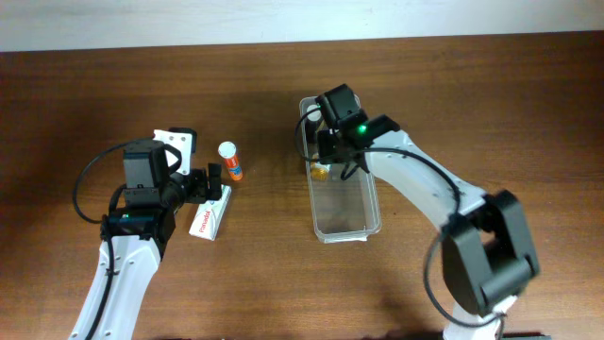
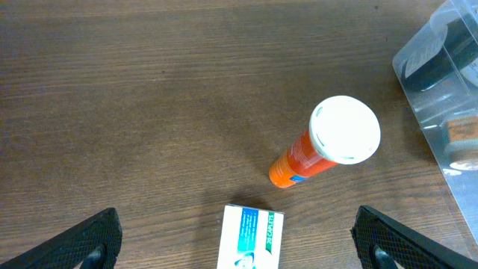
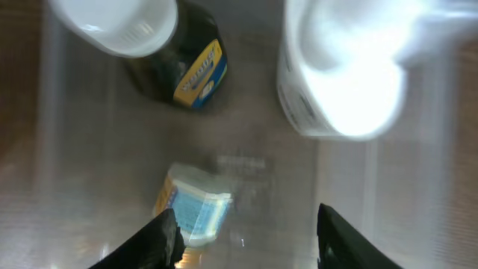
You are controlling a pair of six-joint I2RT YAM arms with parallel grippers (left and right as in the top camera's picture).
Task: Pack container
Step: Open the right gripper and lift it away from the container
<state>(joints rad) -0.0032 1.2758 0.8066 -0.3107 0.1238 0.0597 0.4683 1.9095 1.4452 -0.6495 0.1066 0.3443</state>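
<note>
Two grippers, both spread | left gripper (image 1: pixel 215 182) fingers wide apart, above white box (image 2: pixel 252 237), orange tube (image 2: pixel 321 153) just beyond it on table (image 1: pixel 94 94) | container (image 1: pixel 344 227) right of table centre, running far edge to near edge | right gripper (image 3: pixel 248 240) over its far end | inside: dark bottle (image 3: pixel 179 67), white bottle (image 3: pixel 336 82), small blue-labelled pack (image 3: pixel 196 209)

- The container (image 1: pixel 345 215) is a long clear plastic bin, rimmed, round-cornered and open-topped.
- It sits flat on the brown surface (image 1: pixel 264 274), right of centre, its long side running near to far.
- It's partly filled at the far end, and the near half is bare.
</note>
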